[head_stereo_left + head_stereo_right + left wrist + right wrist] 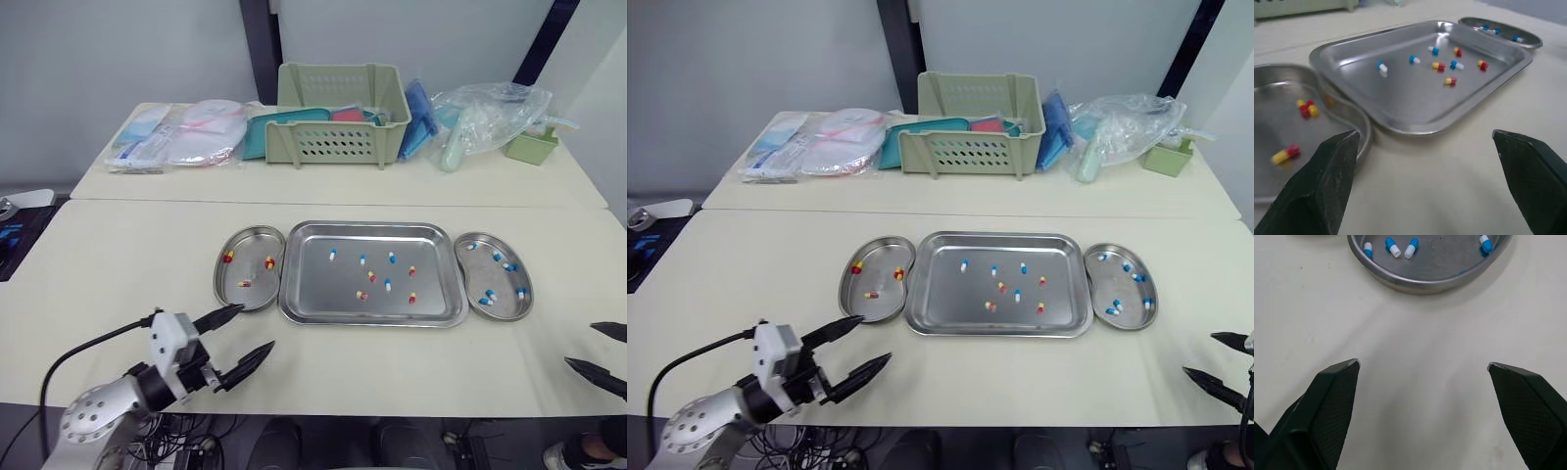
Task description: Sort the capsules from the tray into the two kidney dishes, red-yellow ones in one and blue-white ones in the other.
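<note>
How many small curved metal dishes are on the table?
2. The left kidney dish sits beside the tray's left edge, holding red-yellow capsules; the right kidney dish beside its right edge, holding blue-white capsules.

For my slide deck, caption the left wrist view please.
Open left pincer facing the tray of unsorted capsules, red-yellow ones in the near dish.

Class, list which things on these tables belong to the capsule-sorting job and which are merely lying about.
Job: tray, red-yellow capsules, blue-white capsules, left kidney dish, right kidney dish.
Lying about: green basket, clear plastic bag, wrapped packets, small green box.
</note>
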`<state>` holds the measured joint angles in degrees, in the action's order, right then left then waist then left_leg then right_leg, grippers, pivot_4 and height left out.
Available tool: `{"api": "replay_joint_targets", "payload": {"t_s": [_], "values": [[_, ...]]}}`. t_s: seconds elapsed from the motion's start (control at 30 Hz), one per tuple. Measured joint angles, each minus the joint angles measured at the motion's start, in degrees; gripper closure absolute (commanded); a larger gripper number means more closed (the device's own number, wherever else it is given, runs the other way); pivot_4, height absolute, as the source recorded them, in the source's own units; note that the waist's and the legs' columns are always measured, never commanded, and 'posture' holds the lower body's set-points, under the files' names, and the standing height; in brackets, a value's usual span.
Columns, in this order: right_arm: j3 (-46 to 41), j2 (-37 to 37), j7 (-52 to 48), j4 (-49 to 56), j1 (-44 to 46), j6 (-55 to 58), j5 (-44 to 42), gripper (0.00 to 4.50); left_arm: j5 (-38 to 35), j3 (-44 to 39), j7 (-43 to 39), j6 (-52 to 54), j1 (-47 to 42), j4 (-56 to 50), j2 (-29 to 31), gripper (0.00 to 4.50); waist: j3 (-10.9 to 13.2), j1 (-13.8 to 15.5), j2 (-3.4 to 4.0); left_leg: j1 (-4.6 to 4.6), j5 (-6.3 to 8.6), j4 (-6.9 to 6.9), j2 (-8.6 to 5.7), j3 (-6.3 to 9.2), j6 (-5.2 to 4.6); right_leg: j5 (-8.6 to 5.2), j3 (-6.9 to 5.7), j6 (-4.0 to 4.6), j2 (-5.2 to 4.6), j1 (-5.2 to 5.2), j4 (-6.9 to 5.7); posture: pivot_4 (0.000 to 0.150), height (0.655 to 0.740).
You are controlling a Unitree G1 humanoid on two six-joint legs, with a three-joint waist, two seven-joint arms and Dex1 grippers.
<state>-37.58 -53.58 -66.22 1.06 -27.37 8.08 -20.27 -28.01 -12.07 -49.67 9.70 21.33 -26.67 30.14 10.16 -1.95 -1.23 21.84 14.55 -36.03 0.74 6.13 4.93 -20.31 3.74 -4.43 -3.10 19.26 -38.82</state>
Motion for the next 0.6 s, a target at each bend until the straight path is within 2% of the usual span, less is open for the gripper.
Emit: {"api": "replay_joint_targets", "payload": {"t_s": [0.2, 0.4, 0.5, 0.6], "values": [[-1.97, 1.71, -0.08, 5.69, -3.66, 1.36, -0.9, 0.09, 1.92, 3.92, 1.92, -0.64, -0.85, 1.13, -1.82, 0.0, -0.01, 0.19, 0.02, 0.02, 0.0, 0.0, -0.01, 0.01, 0.0, 0.0, -0.02, 0.0, -0.01, 0.0, 0.01, 0.15, 0.74], [-0.88, 4.09, -0.09, 26.12, -9.62, 10.93, -8.57, 0.09, 2.8, 5.63, 1.59, -2.71, -2.03, 4.2, -2.68, 0.0, -0.02, 0.21, 0.04, 0.03, 0.0, 0.0, 0.0, 0.06, 0.0, 0.0, -0.06, 0.0, 0.0, 0.0, 0.0, 0.15, 0.74], [4.76, 5.1, 3.29, 35.62, -7.81, 14.73, -10.94, 0.09, 2.95, 6.59, 1.71, -2.83, -2.55, 4.23, -2.81, 0.0, -0.03, 0.22, -0.03, 0.04, 0.0, -0.02, -0.01, 0.07, 0.0, 0.0, -0.06, 0.0, 0.0, -0.01, 0.0, 0.15, 0.74], [13.08, 7.88, 10.25, 41.01, -0.58, 18.08, -11.86, 0.09, 2.99, 7.54, 2.14, -2.66, -3.09, 4.05, -2.85, 0.0, -0.02, 0.16, -0.05, 0.04, -0.01, -0.03, 0.0, 0.1, 0.01, 0.0, -0.08, 0.0, 0.0, 0.0, -0.02, 0.15, 0.74]]}}
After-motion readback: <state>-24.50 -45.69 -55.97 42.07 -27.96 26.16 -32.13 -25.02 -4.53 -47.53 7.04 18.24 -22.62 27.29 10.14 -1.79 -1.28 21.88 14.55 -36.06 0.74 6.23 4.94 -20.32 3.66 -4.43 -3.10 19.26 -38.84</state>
